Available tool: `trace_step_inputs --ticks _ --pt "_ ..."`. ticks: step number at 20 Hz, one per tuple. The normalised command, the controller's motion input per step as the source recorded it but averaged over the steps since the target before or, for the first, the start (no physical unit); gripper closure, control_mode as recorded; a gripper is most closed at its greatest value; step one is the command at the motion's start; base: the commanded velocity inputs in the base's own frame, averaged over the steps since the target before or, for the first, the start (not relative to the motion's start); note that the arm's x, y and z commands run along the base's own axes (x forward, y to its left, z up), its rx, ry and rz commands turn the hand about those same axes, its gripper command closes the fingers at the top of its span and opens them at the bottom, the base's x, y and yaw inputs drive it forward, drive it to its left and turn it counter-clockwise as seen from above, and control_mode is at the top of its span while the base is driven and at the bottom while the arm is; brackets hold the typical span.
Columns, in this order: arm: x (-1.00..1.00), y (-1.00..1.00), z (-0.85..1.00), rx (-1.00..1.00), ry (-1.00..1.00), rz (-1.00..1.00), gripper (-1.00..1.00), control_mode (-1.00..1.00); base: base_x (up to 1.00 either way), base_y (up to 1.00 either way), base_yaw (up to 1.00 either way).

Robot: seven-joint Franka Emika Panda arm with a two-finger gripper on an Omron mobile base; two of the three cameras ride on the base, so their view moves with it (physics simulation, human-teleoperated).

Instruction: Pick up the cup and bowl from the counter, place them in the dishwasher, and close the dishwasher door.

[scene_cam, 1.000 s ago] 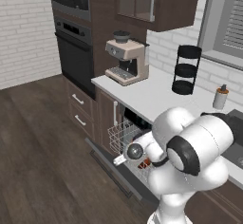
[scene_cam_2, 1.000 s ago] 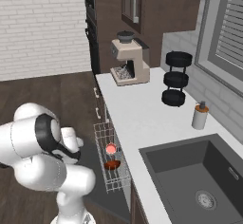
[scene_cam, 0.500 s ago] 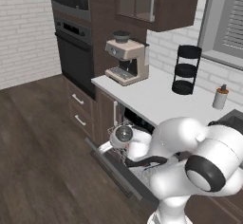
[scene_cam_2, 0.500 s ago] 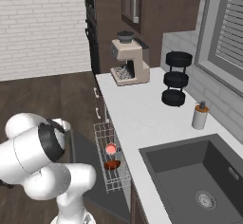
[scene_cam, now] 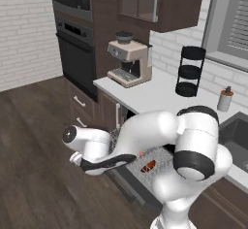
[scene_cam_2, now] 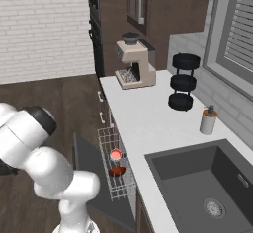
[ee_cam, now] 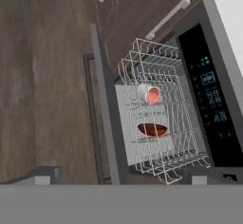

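Swung left, wide-open empty gripper (ee_cam: 121,179) faces wire rack (ee_cam: 161,123) holding cup (ee_cam: 149,94), bowl (ee_cam: 153,129).

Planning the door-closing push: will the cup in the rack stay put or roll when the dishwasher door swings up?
The cup lies on its side in the wire rack, so it may roll a little. The wires around it probably stop it. The bowl beside it looks tilted and may shift.

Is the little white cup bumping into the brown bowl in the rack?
Apart. The hand view shows the cup and the bowl in the wire rack with a clear stretch of rack between them.
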Motion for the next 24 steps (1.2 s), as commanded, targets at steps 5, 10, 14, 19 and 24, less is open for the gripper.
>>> trace_step_inputs --ticks 5,10,14,19,24 --pt "-0.08 0.47 -0.57 -0.47 0.01 -0.18 -1.0 -1.0 0.0 0.0 0.0" --pt "-0.11 0.1 -0.99 -0.4 -0.02 -0.11 -1.0 -1.0 0.0 0.0 0.0" --pt "-0.01 0.0 -0.99 -0.34 -0.05 -0.07 -1.0 -1.0 0.0 0.0 0.0" --pt "0.02 0.0 -0.85 -0.34 -0.06 -0.09 -1.0 -1.0 0.0 0.0 0.0" --pt "0.34 -0.01 -0.74 -0.34 -0.03 -0.15 -1.0 -1.0 0.0 0.0 0.0"
